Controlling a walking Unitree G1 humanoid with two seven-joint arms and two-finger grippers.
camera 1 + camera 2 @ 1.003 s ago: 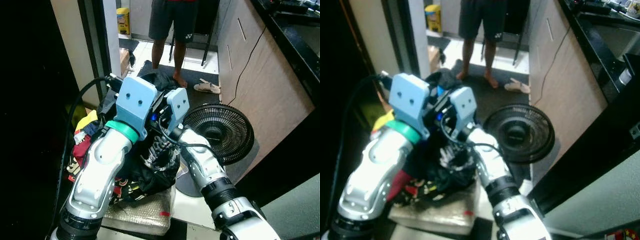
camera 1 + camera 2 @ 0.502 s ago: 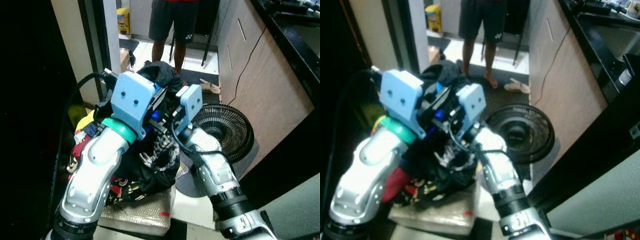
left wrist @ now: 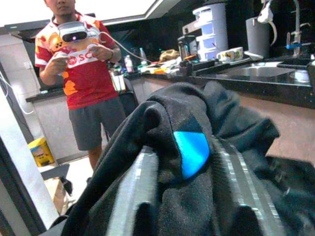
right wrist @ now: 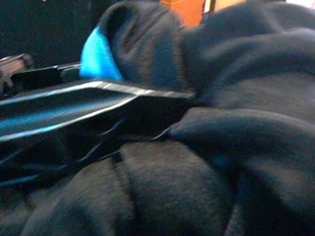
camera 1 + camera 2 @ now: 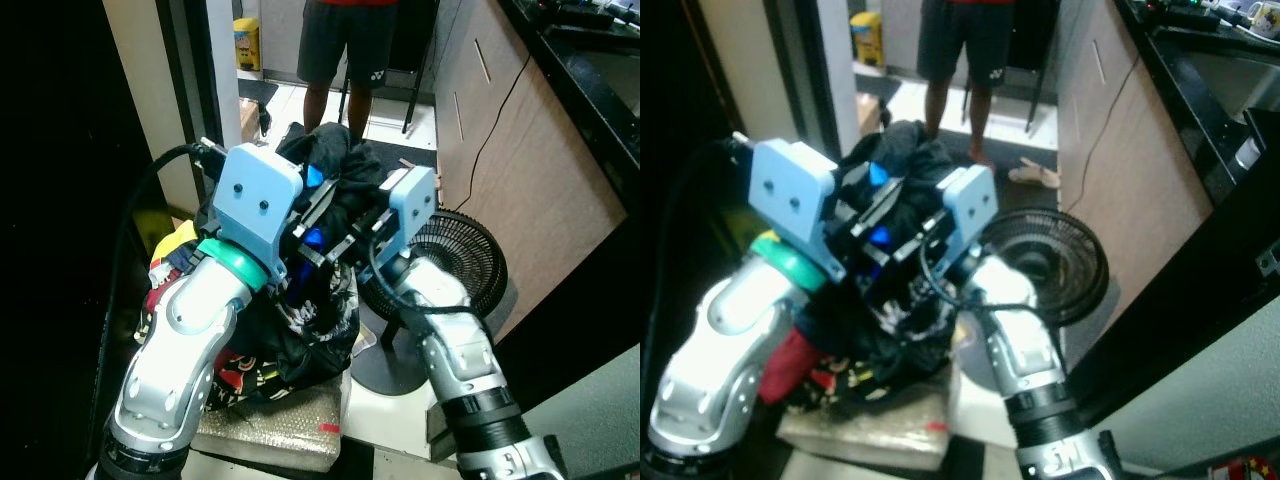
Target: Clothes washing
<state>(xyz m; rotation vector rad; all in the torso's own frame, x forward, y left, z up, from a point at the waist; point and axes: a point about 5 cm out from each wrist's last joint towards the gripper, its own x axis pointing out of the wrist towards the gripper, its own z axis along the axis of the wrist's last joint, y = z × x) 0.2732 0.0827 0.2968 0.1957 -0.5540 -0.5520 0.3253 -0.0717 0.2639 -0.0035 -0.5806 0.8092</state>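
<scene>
A black garment [image 5: 335, 160] with a bright blue patch [image 3: 192, 152] hangs bunched above a pile of mixed clothes [image 5: 250, 370]. My left gripper [image 5: 316, 192] is shut on it, and in the left wrist view the cloth fills the gap between both fingers [image 3: 133, 191]. My right gripper [image 5: 350, 218] holds the same garment from the other side. In the right wrist view one black finger [image 4: 98, 96] presses into the dark folds. The garment's lower part trails down into the pile.
The pile lies on a silvery padded block [image 5: 280, 425]. A black floor fan [image 5: 455, 260] stands close on the right, before a wooden cabinet [image 5: 520, 150]. A person [image 5: 345, 40] stands in the doorway ahead, holding a controller. A dark door frame [image 5: 190, 80] rises at left.
Both arms have risen and drawn the black garment up out of the pile. My right wrist has shifted to the right, in front of the fan.
</scene>
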